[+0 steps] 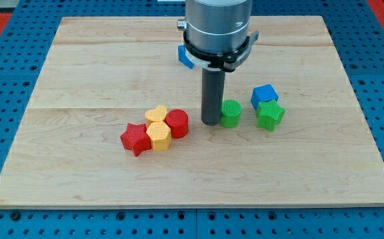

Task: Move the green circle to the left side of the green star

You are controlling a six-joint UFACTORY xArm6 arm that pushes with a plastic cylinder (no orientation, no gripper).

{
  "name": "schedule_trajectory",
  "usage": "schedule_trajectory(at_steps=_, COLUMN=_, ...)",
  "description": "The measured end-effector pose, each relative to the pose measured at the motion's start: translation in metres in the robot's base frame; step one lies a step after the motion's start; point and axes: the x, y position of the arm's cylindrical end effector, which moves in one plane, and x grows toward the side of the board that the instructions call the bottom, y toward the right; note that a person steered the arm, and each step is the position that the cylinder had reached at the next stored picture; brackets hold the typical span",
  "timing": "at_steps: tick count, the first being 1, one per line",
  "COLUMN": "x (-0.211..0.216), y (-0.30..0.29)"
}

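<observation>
One small gap is left: the green circle, mid-frame, sits near the green star's left. My tip, bare and holding nothing, touches the circle's left.

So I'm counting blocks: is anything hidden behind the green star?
A blue cube sits just behind the green star, touching it; the star covers the cube's lower front. Nothing else shows behind it.

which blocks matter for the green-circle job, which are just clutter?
Job:
green circle, my tip at its left edge
green star, to the circle's right

Clutter:
blue cube behind the star
blue block, partly hidden by the arm
red cylinder
red star
yellow heart
yellow hexagon
</observation>
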Motion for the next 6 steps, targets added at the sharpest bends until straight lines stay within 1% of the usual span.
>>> schedule_trajectory(at_steps=4, x=0.000, y=0.030)
schedule_trajectory(at_steps=5, x=0.000, y=0.027)
schedule_trajectory(at_steps=6, x=-0.002, y=-0.009)
